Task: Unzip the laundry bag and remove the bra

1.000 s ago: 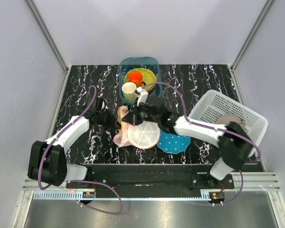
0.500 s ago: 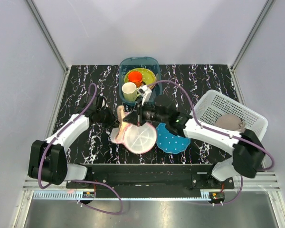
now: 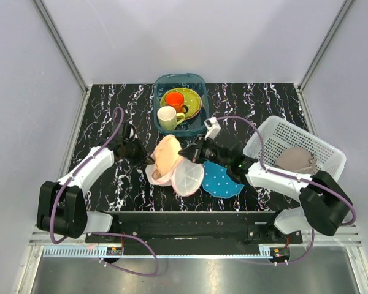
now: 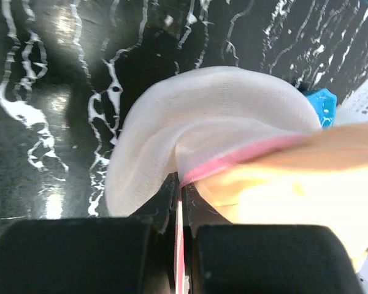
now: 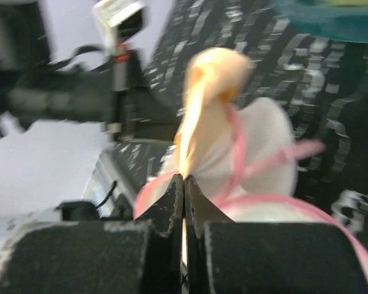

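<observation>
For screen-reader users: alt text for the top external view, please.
The left gripper, shut, pinches the rim of an opened white mesh laundry bag; the right gripper, also shut, pinches a beige bra bulging out. A teal tub of dishes behind, white basket at right.

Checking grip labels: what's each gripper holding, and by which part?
Left gripper: shut on the laundry bag, at its pink zipper trim. Right gripper: shut on the bra, apparently at its edge.

Black marbled table (image 3: 104, 104): teal tub (image 3: 156, 104), white basket (image 3: 275, 131), blue cloth (image 3: 224, 181), laundry bag (image 3: 187, 178)
</observation>
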